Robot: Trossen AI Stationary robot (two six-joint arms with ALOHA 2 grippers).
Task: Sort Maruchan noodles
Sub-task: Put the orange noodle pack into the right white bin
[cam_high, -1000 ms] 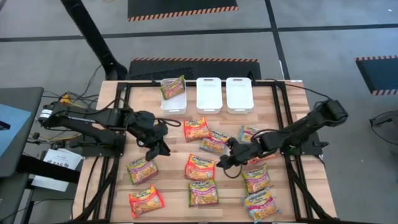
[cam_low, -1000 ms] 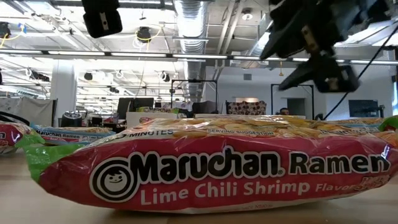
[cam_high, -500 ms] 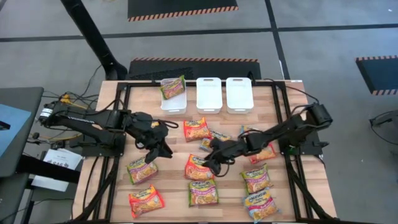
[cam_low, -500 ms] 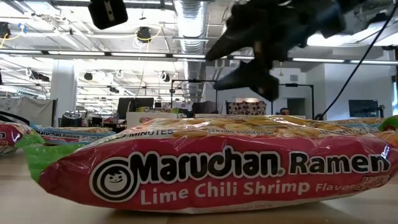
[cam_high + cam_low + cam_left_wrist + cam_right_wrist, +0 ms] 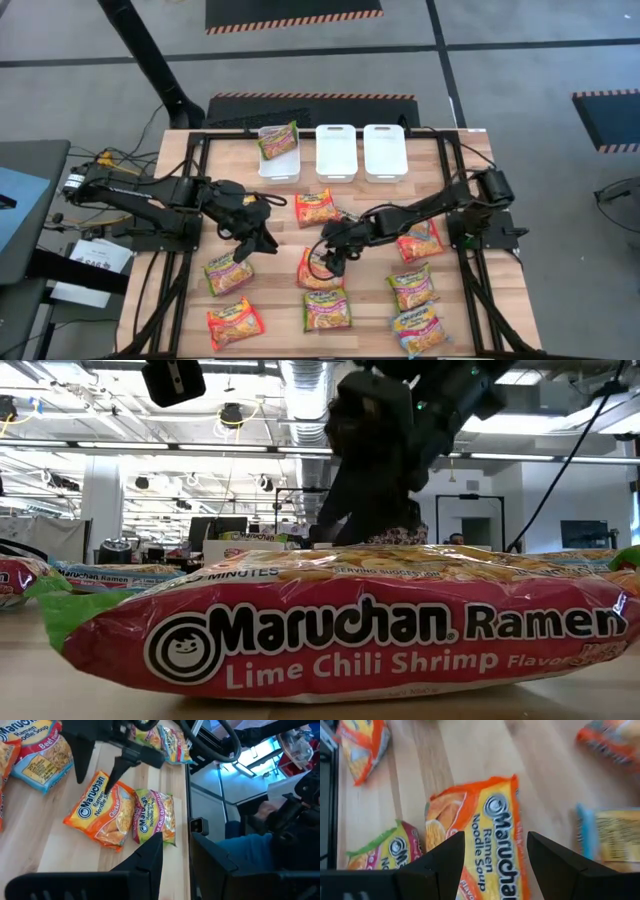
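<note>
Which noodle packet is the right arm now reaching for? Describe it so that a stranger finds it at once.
Start at the three white bins along the table's far edge. Below the middle bin, at the table's centre, lies the orange packet under the right gripper, whose jaws are open. The packet below it is green-edged.

Pale matt wood table [image 5: 280,205], glossy crinkled plastic noodle packets [image 5: 318,207] — smooth white plastic bins [image 5: 336,151], matt black arms.

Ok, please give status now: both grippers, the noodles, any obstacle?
Right gripper open over orange chicken packet, not gripping. Left gripper holds nothing, beside green-edged packet. One packet in left bin. No obstacle seen.
</note>
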